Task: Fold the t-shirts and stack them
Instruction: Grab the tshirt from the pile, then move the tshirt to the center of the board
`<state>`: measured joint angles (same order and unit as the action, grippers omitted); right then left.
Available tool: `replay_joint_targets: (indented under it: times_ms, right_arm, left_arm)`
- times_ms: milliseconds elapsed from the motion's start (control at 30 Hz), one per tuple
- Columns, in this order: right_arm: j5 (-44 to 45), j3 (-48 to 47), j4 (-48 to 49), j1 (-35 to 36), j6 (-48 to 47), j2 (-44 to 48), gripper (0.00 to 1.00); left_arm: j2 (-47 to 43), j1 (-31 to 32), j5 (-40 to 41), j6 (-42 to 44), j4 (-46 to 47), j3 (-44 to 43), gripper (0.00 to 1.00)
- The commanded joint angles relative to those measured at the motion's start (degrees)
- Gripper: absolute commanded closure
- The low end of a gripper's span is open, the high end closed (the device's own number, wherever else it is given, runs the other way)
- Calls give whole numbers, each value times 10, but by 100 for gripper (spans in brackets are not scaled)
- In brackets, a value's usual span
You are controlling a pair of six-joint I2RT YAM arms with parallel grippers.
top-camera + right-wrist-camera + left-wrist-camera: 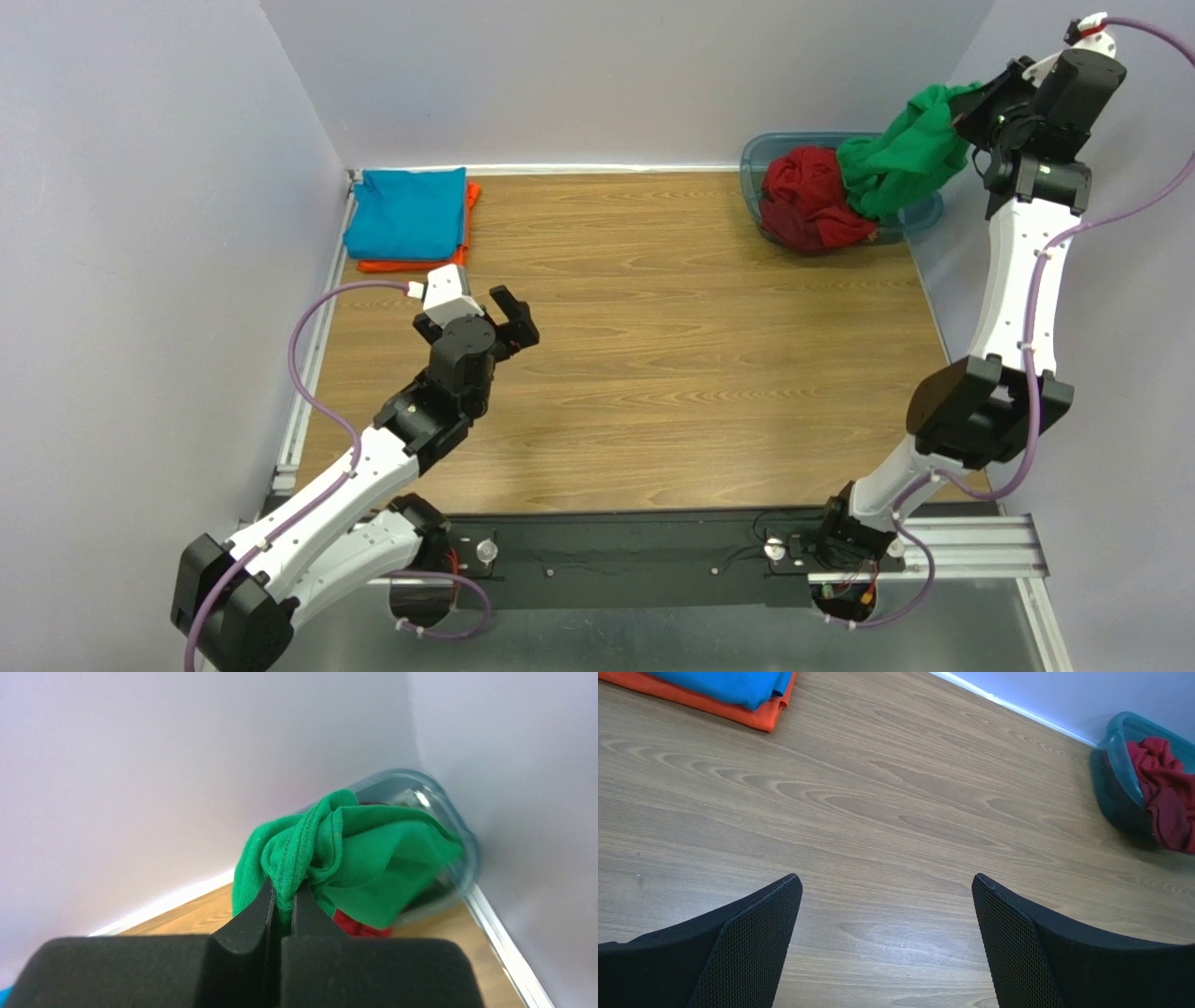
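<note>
Right end effector (282, 897) pinches green t-shirt (379, 861), maybe collar.

The table (673, 350) is wood-grain, smooth, with a faint sheen. The green t-shirt (372, 861) is soft, matt knit cloth with a stitched hem. The dark red t-shirt (811, 196) looks like the same cloth, crumpled. The tub (1116, 791) is translucent, glossy plastic. The pads (749, 952) of the left hand (887, 885) are matt black with a fine mesh texture.
</note>
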<state>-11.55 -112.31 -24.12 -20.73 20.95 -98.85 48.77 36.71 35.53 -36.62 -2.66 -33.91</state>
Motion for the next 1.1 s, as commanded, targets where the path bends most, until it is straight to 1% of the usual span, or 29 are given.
replay_joint_targets:
  times_ms: [0, 200, 267, 467, 500, 567, 600, 667, 700, 733, 767, 800, 833, 867, 900, 967, 1000, 1033, 1067]
  right_arm:
    - [-83, -30, 13, 22, -5, 63, 99]
    - [-163, -52, 13, 57, 10, 104, 99]
    - [-178, -69, 13, 100, 9, 118, 99]
    - [-211, -57, 14, 163, 24, 146, 99]
    - [-211, -49, 20, 185, 21, 152, 99]
    - [-204, -18, 28, 206, 25, 167, 99]
    - [-205, -11, 30, 230, 27, 168, 99]
    - [-199, 2, 34, 252, 37, 167, 99]
    - [-199, 23, 42, 286, 31, 164, 99]
    - [-196, 31, 43, 305, 28, 161, 99]
    - [-174, 52, 45, 346, 24, 154, 99]
    - [-161, 57, 44, 346, 23, 147, 99]
    - [-154, 65, 44, 382, 24, 142, 99]
    - [-144, 71, 45, 398, 27, 138, 99]
    - [-143, 75, 45, 429, 20, 131, 99]
    - [-101, 99, 50, 466, 16, 131, 99]
    - [-85, 103, 54, 504, 19, 123, 99]
    - [-85, 103, 54, 519, 22, 114, 99]
    - [-103, 95, 54, 531, 25, 107, 99]
  left_arm:
    - [-19, -4, 4, -2, 5, 4, 2]
    - [-38, -5, -1, -17, -3, 10, 2]
    - [-32, -4, -10, -28, -6, 11, 2]
    - [-14, -5, -21, -28, -22, -11, 1]
    - [-13, -5, -20, -28, -22, -12, 1]
    - [-16, -5, -21, -32, -24, -15, 2]
    - [-16, -5, -20, -35, -37, -19, 2]
    - [-18, -5, -18, -39, -52, -29, 2]
    - [-18, -6, -10, -47, -66, -30, 1]
    - [-18, -5, -6, -51, -71, -29, 2]
    - [-21, -6, -4, -57, -83, -29, 2]
    - [-22, -6, -4, -61, -95, -32, 2]
    - [-25, -6, -5, -66, -106, -35, 2]
    - [-28, -6, -5, -75, -117, -39, 2]
    - [-31, -6, -7, -86, -134, -38, 2]
    - [-48, -6, -6, -96, -137, -20, 2]
    - [-60, -7, -8, -118, -148, -22, 2]
    - [-60, -7, -12, -125, -159, -22, 2]
    - [-71, -8, -21, -129, -170, -27, 2]
